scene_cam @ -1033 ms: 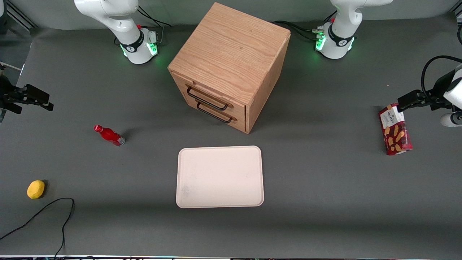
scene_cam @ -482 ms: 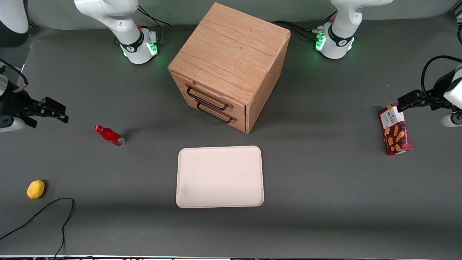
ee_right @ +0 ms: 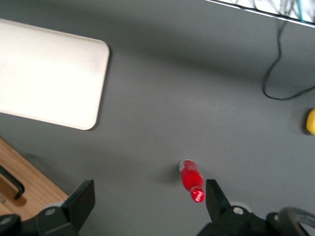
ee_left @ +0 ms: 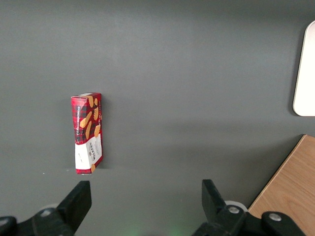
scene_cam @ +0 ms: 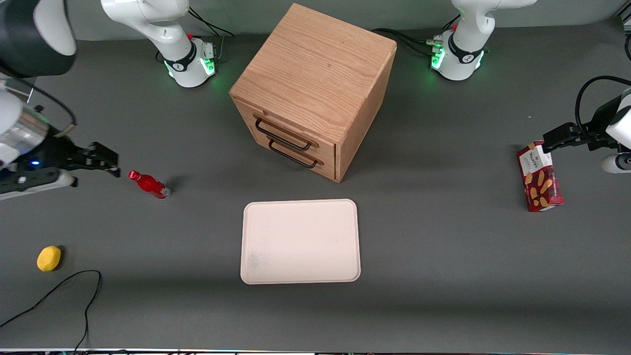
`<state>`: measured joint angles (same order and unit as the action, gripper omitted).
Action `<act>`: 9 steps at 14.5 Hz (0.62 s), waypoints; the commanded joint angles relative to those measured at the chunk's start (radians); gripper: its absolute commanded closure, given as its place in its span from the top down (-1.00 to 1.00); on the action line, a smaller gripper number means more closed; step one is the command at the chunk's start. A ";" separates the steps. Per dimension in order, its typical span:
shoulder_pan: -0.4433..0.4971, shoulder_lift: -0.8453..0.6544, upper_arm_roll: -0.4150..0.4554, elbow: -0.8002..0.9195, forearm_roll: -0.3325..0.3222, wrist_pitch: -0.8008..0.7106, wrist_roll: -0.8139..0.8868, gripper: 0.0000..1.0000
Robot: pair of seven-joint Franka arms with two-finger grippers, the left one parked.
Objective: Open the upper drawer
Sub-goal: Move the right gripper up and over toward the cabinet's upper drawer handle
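Currently my gripper (scene_cam: 109,164) hangs wide open and empty high above the table, well apart from the shut upper drawer (scene_cam: 283,129); risk: clipping the bottle, or hooking drawer 2's near-identical handle (scene_cam: 292,155).

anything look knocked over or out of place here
The red bottle stands upright, well below the gripper, whose jaws are open. The cookie box lies flat, toward the parked arm's end. Both drawers of the cabinet look shut, including the upper drawer.
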<state>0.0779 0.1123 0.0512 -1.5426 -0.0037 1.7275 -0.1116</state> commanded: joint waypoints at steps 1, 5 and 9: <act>0.074 0.036 0.006 0.059 -0.002 -0.003 0.000 1.00; 0.192 0.072 0.006 0.099 -0.001 -0.014 -0.003 1.00; 0.327 0.118 0.006 0.139 0.002 -0.032 -0.003 1.00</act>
<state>0.3409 0.1812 0.0663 -1.4708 -0.0033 1.7239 -0.1116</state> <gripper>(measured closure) 0.000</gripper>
